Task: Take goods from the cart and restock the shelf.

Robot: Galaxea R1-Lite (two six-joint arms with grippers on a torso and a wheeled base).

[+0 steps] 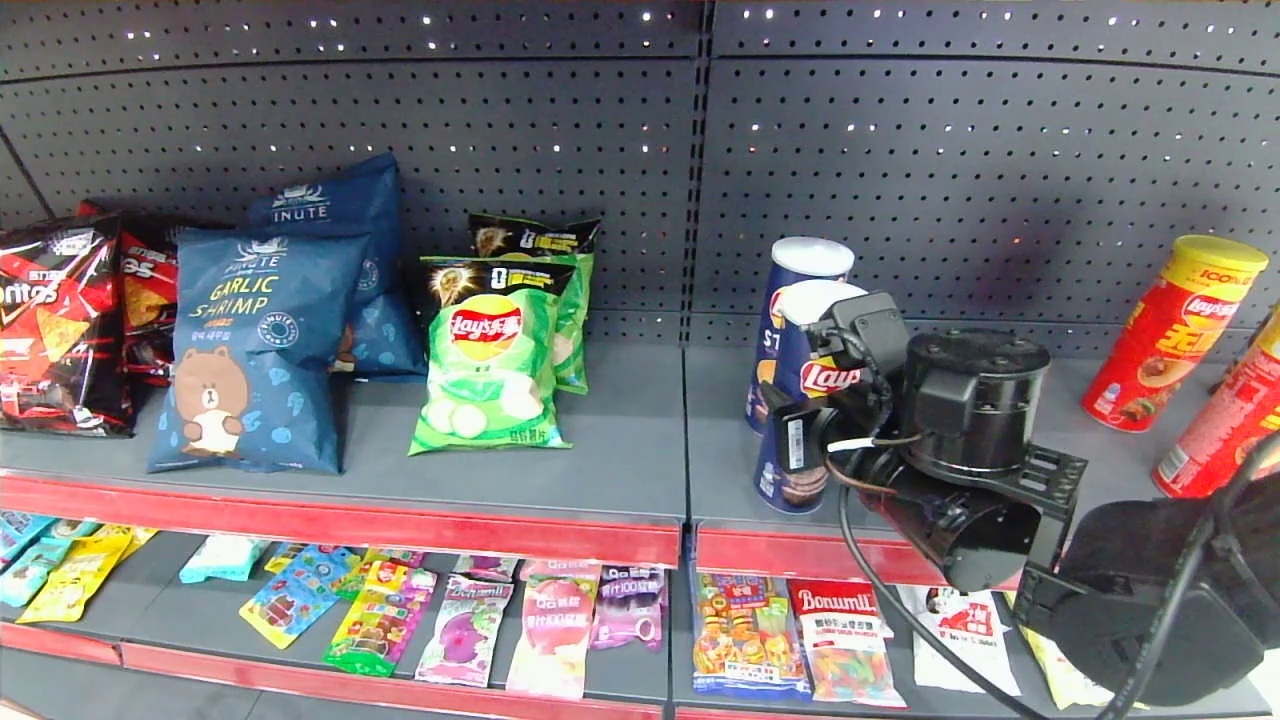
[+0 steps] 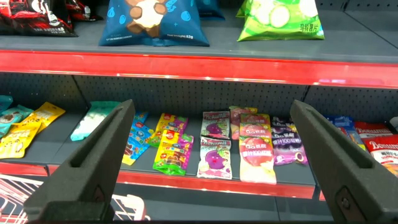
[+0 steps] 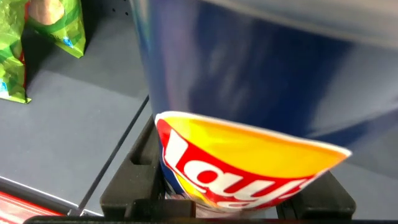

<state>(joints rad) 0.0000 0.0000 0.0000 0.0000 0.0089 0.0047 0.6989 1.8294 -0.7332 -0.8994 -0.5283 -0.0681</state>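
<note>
The right gripper (image 1: 812, 430) is clamping a blue chip can (image 1: 828, 378) on the upper shelf (image 1: 620, 440), its fingers closing on the can's lower half from both sides. In the right wrist view the dark fingers (image 3: 134, 186) are pressing against the can (image 3: 242, 168) on either side. The can is standing with its long axis close to vertical, its white lid pointing up and its base sitting near the shelf's red front edge (image 1: 400, 520). I cannot tell whether the base is resting on the shelf. A second blue can (image 1: 800, 265) is standing upright just behind it, nearer the pegboard back wall (image 1: 950, 170).

To the right, well apart from the blue cans, two red cans (image 1: 1170, 335) are leaning with yellow lids up. To the left, green chip bags (image 1: 490, 360), dark blue snack bags (image 1: 260, 340) and red-and-black chip bags (image 1: 55, 320) are lying propped in rows.

The left gripper (image 2: 211, 109) is hanging low in front of the lower shelf (image 2: 186, 180), its fingers (image 2: 102, 155) spread wide with nothing between them. Flat candy packets (image 2: 214, 152) are lying in a row on that shelf.
</note>
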